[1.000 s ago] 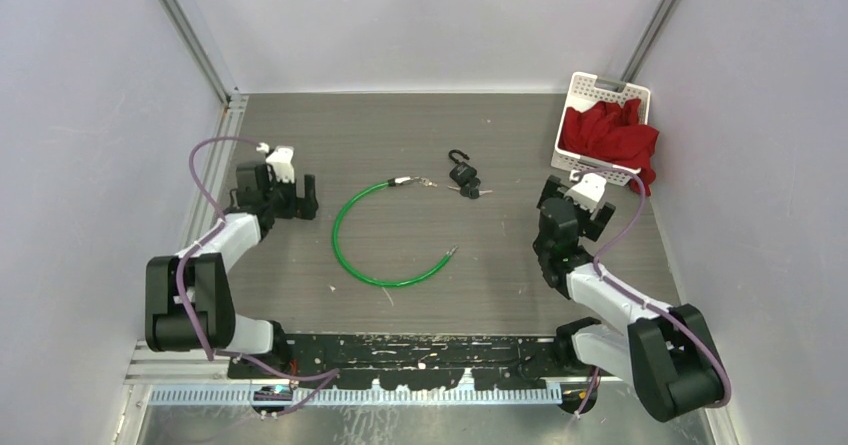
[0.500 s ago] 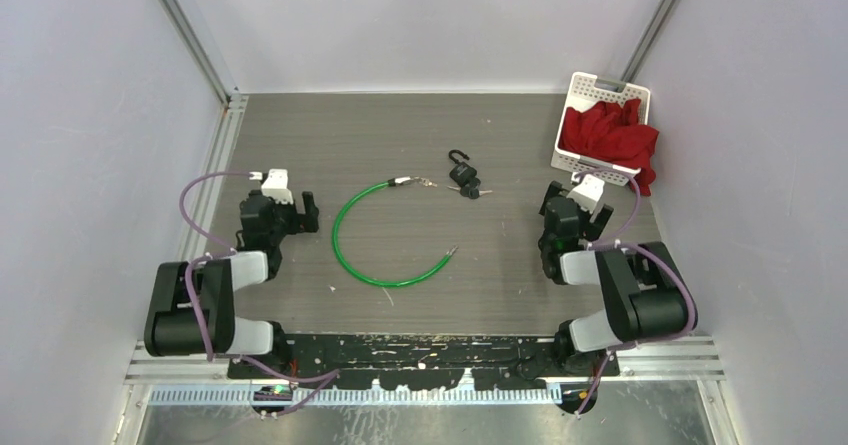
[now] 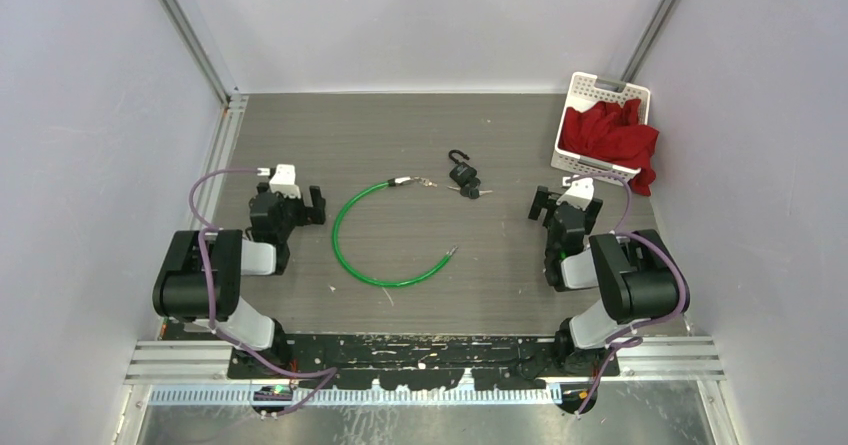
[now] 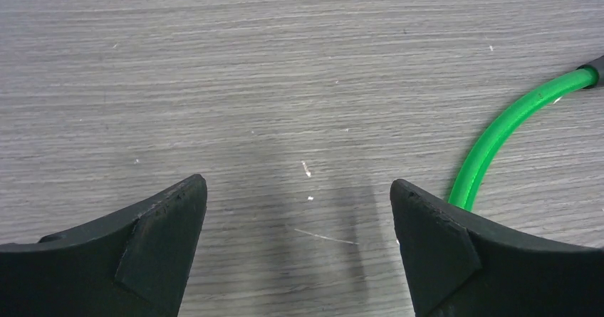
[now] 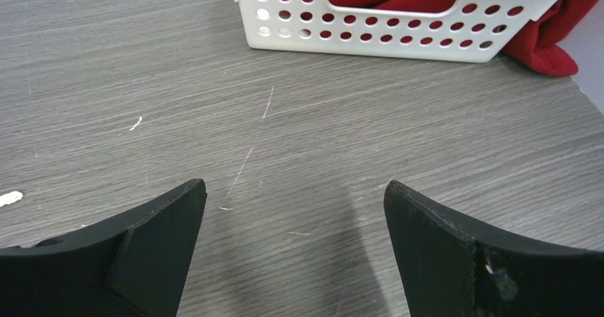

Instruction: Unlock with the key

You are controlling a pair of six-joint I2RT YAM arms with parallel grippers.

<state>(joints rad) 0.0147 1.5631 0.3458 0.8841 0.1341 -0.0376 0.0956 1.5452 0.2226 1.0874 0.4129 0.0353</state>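
**Padlock and key lying free, both arms folded low.**
The padlock [image 3: 462,173], its shackle apparently swung open, lies mid-tabletop nearer the far edge, with the key [image 3: 473,192] against its near side and a green cable [image 3: 352,259] curving away to its left. Each arm is folded over its base with the wrist low. The left gripper [image 4: 298,184] and right gripper [image 5: 295,186] have jaws wide apart, holding nothing. A white basket [image 3: 603,89] of red cloth [image 3: 612,135] occupies the far right corner.

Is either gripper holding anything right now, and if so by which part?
Nothing is held. The left gripper and the right gripper are both open and empty.
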